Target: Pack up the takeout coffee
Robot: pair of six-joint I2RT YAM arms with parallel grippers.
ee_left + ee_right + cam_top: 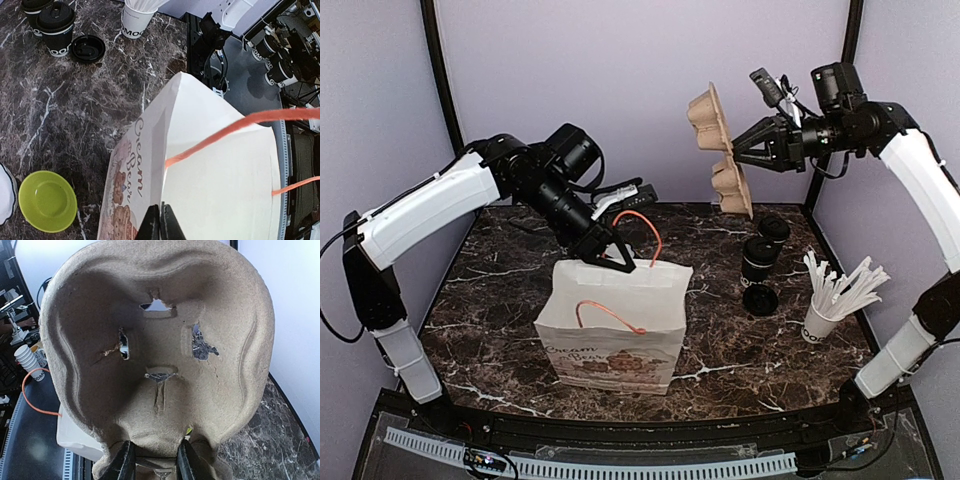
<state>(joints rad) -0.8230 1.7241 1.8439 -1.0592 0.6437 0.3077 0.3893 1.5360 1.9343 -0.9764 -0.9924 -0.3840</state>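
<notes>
Takeout coffee point(758, 258) right of bag point(615, 325), just behind loose lid point(760, 299)

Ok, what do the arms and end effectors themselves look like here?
The left arm and right arm have white link shells, black joints and black cables near the wrists. The left end effector and right end effector are black with two tapered fingers. No markings legible.
</notes>
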